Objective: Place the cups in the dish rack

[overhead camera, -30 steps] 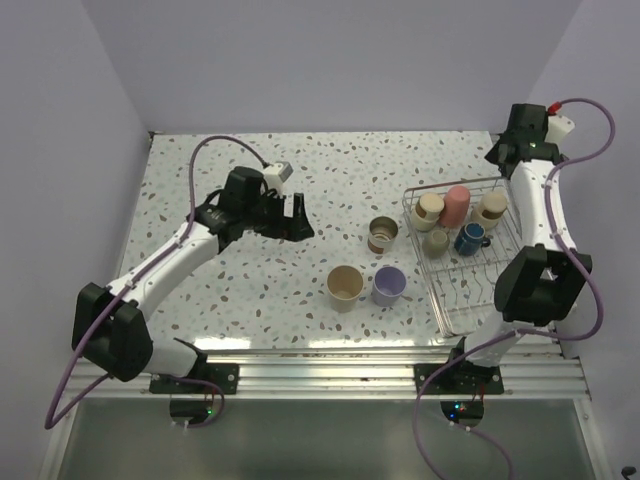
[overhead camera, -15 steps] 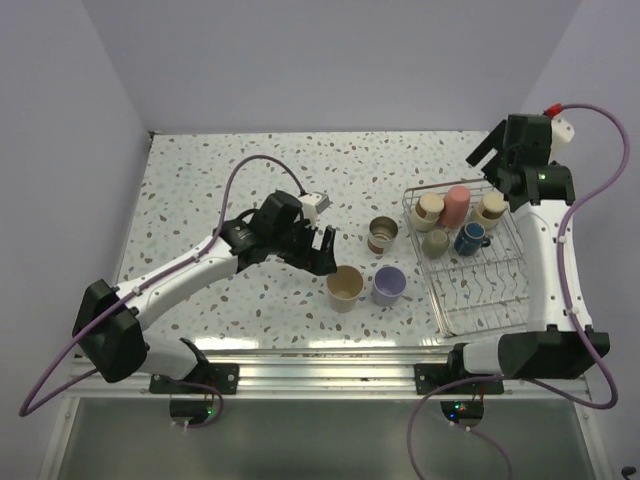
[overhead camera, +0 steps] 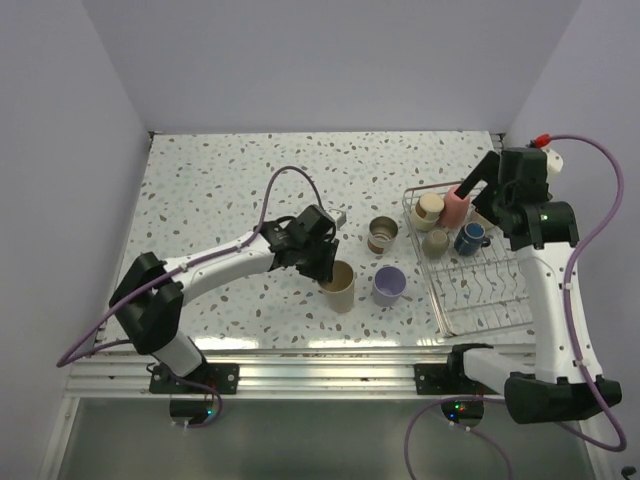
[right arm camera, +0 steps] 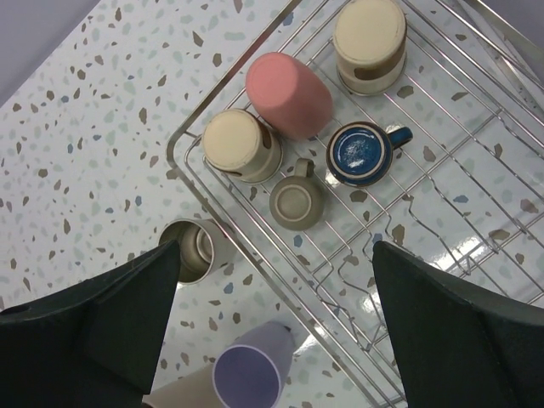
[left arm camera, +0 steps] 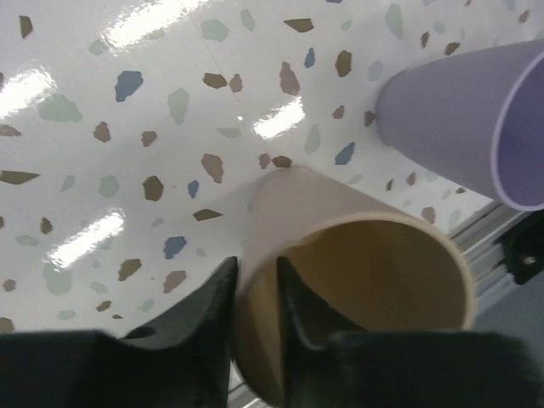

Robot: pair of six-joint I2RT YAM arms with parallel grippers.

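My left gripper [overhead camera: 328, 268] [left arm camera: 255, 265] is shut on the rim of a tan cup [overhead camera: 343, 289] [left arm camera: 374, 255], one finger inside and one outside its wall. The cup stands on the table beside a lavender cup [overhead camera: 389, 285] [left arm camera: 459, 119] [right arm camera: 251, 378]. A steel cup [overhead camera: 382, 236] [right arm camera: 191, 246] stands behind them. The dish rack [overhead camera: 475, 290] [right arm camera: 450, 204] holds a pink cup [right arm camera: 289, 93], two tan cups [right arm camera: 238, 144] [right arm camera: 370, 34], a small olive cup [right arm camera: 297, 201] and a dark blue mug [right arm camera: 361, 153]. My right gripper [overhead camera: 480, 188] [right arm camera: 276, 246] hangs open high over the rack, holding nothing.
The near half of the rack holds only bare wire. The aluminium rail [overhead camera: 330, 365] runs along the table's near edge, just in front of the tan and lavender cups. Purple walls close the table at the back and sides.
My left arm has swung right and down to the tan cup, and its jaws have closed on the rim. My right arm has come forward over the rack.
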